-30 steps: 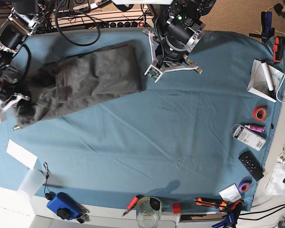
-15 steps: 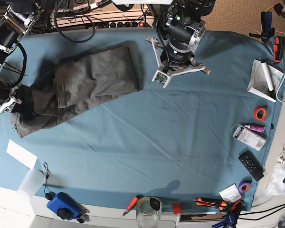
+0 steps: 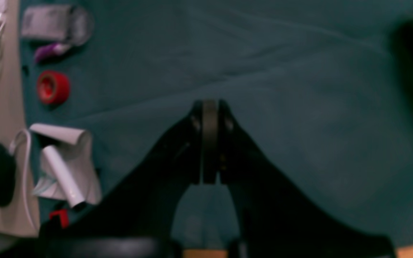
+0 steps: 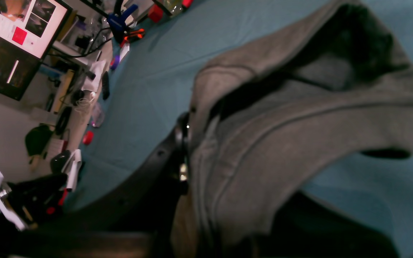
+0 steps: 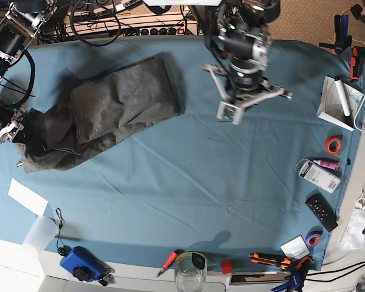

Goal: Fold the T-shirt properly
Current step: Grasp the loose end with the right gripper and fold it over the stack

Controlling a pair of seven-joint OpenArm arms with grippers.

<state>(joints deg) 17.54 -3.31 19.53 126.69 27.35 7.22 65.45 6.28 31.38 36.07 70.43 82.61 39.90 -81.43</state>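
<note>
The dark grey T-shirt [image 5: 118, 100] lies bunched and partly folded at the far left of the teal table cloth [image 5: 219, 176]. My right gripper [image 5: 17, 131] is shut on the shirt's near-left end. In the right wrist view the grey T-shirt [image 4: 299, 125] drapes over the right gripper [image 4: 192, 123]; one black finger [image 4: 182, 143] shows and the other is hidden by fabric. My left gripper [image 5: 246, 94] hangs over bare cloth to the right of the shirt. In the left wrist view the left gripper [image 3: 209, 143] is shut on nothing.
Along the right edge lie a red tape roll [image 5: 333, 145], a white paper cone [image 5: 340, 97] and a black remote [image 5: 322, 212]. At the front edge stand a glass [image 5: 190, 272], a blue device [image 5: 80, 263] and hand tools [image 5: 274, 260]. A white paper [image 5: 27, 196] lies front left.
My left arm has swung to the right, away from the shirt. The right gripper has shifted the shirt's near-left end a little, and the fabric there has resettled.
</note>
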